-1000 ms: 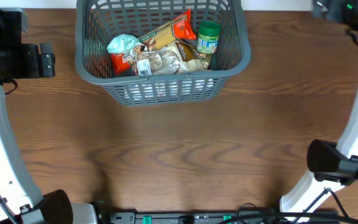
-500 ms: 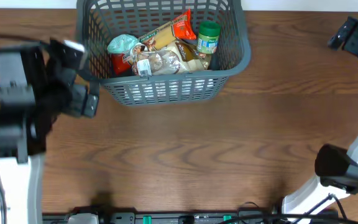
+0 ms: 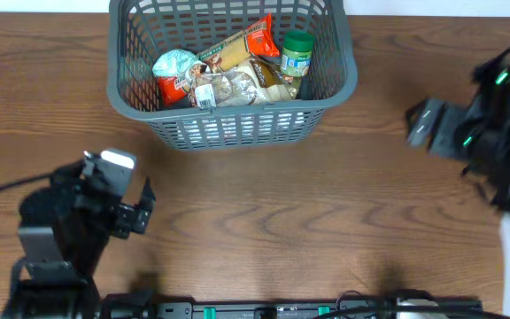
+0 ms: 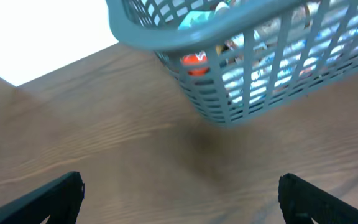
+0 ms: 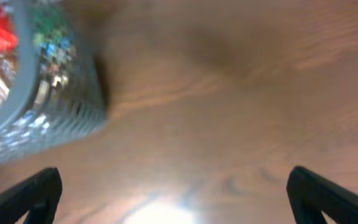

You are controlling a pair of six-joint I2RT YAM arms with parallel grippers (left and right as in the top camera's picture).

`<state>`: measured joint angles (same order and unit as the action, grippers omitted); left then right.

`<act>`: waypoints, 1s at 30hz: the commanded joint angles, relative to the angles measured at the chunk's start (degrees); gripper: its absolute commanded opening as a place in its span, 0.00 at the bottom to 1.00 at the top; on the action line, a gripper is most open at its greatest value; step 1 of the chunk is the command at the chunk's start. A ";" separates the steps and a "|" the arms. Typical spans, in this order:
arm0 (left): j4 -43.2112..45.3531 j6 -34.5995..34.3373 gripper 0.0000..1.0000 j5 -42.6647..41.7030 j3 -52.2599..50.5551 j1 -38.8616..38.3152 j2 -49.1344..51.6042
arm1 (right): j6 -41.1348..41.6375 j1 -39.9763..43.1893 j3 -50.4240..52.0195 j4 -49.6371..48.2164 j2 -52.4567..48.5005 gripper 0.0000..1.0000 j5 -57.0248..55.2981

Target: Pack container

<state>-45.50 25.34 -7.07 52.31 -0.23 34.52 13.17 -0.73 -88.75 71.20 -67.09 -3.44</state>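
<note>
Both arms have just swung back toward the robot, left gripper (image 4: 179,186) and right gripper (image 5: 173,180) each spread wide and empty, the filled basket sitting well ahead of both (nothing else seen lying out), so packing looks finished.

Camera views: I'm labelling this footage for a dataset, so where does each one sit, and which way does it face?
Overhead: fixed above the table, looking straight down at the packed container; shows the left gripper and right gripper.
Left wrist: on the left arm, facing the container's wall; its open fingertips fill the bottom corners.
Right wrist: on the right arm, facing table and the container's corner; open fingertips show, blurred.
Shared: all three see the container.
</note>
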 commanded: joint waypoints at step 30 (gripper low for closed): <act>8.07 -3.76 0.99 1.77 -16.48 -0.22 -18.56 | -6.16 -15.21 38.21 -13.11 19.67 0.99 0.46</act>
<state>-37.56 22.31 -5.76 35.97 -0.23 16.34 8.01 -15.35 -50.74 58.06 -47.62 -3.20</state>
